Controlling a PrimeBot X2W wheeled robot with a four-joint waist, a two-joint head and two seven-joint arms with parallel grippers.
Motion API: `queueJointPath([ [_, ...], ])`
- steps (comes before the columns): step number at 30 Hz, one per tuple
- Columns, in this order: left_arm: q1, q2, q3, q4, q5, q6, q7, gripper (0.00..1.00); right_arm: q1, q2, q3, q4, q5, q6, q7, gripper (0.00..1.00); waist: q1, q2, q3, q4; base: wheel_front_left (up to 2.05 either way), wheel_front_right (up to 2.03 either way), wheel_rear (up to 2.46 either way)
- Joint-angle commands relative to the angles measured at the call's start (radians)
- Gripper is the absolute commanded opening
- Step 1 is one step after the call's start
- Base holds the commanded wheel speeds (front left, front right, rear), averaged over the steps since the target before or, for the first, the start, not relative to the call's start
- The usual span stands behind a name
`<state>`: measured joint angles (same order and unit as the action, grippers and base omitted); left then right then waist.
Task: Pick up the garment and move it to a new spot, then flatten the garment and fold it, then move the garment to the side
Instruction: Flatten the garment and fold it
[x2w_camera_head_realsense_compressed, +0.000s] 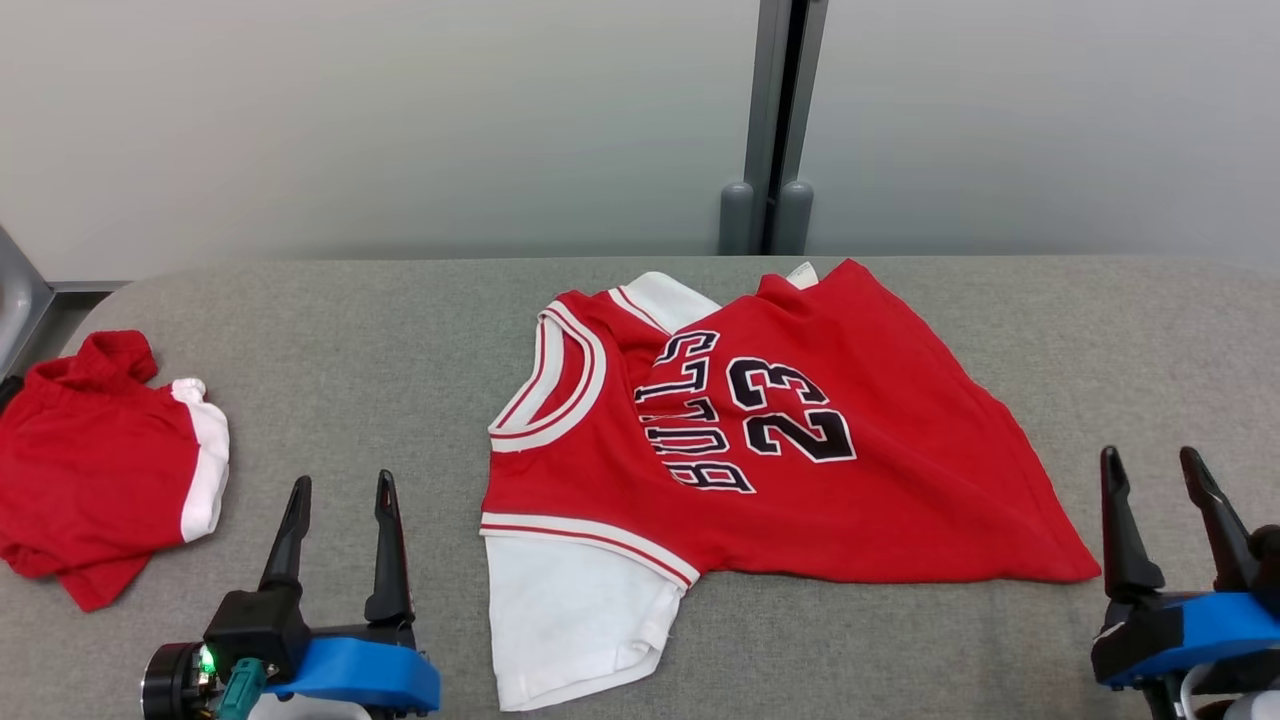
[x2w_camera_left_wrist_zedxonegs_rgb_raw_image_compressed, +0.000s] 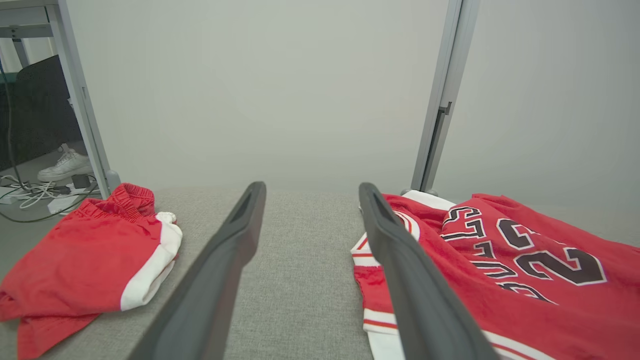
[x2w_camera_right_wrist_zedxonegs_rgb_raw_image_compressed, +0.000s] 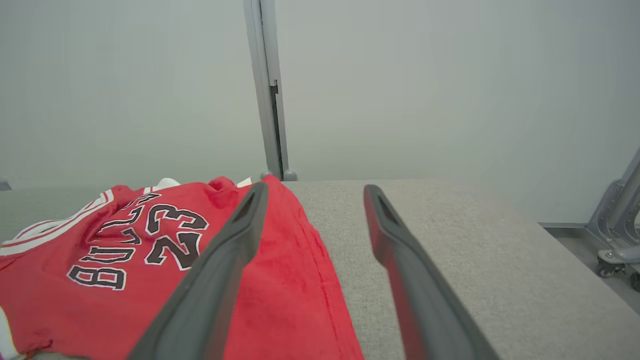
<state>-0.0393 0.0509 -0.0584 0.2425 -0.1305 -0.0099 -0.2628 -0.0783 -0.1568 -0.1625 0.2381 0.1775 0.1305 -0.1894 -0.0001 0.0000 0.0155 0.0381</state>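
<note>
The garment (x2w_camera_head_realsense_compressed: 800, 470) is a red jersey with white sleeves and black "BULLS 23" lettering. It lies in the middle of the grey table, its collar to the left and one white sleeve toward the near edge. Its far part is rumpled and folded over. The left wrist view has the garment (x2w_camera_left_wrist_zedxonegs_rgb_raw_image_compressed: 525, 270) at the right, and the right wrist view has the garment (x2w_camera_right_wrist_zedxonegs_rgb_raw_image_compressed: 165, 265) at the left. My left gripper (x2w_camera_head_realsense_compressed: 340, 490) stands open near the front edge, left of the jersey, holding nothing. At the lower right my right gripper (x2w_camera_head_realsense_compressed: 1150, 465) is open and empty, just right of the hem corner.
Red shorts (x2w_camera_head_realsense_compressed: 100, 480) with a white stripe lie crumpled at the table's left end, also seen as shorts (x2w_camera_left_wrist_zedxonegs_rgb_raw_image_compressed: 90, 260) in the left wrist view. A grey partition post (x2w_camera_head_realsense_compressed: 775, 130) stands behind the table (x2w_camera_head_realsense_compressed: 350, 340). A person's white shoe (x2w_camera_left_wrist_zedxonegs_rgb_raw_image_compressed: 65, 165) and cables rest on the floor at far left.
</note>
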Motion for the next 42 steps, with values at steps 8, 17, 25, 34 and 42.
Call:
queueJointPath([
  [8,0.026,0.008,0.01,0.004,0.017,-0.01,-0.003,1.0,0.138,0.068,0.064,-0.199,-0.056,0.001,0.059,1.0,0.0001,0.0,-0.02,-0.004,0.0,0.0,0.0],
  [17,0.034,0.016,0.015,0.004,0.026,-0.005,-0.003,1.0,0.218,0.096,0.084,-0.276,-0.071,0.001,0.097,1.0,0.0001,0.0,-0.016,-0.005,0.0,0.0,0.0],
  [25,0.029,0.017,0.008,0.015,0.033,-0.003,-0.003,1.0,0.224,0.102,0.079,-0.282,-0.082,0.001,0.103,1.0,0.0001,0.0,-0.005,0.0,0.0,0.0,0.0],
  [34,0.03,0.013,-0.054,0.081,0.046,-0.033,0.001,1.0,0.191,0.088,0.04,-0.216,-0.088,0.001,0.114,1.0,0.0001,0.0,0.004,0.008,0.0,0.0,0.0],
  [42,0.044,0.014,-0.144,0.185,0.063,-0.071,0.019,1.0,0.13,0.042,-0.024,-0.067,-0.096,0.0,0.107,1.0,0.0001,0.0,0.031,0.011,0.0,0.0,0.0],
])
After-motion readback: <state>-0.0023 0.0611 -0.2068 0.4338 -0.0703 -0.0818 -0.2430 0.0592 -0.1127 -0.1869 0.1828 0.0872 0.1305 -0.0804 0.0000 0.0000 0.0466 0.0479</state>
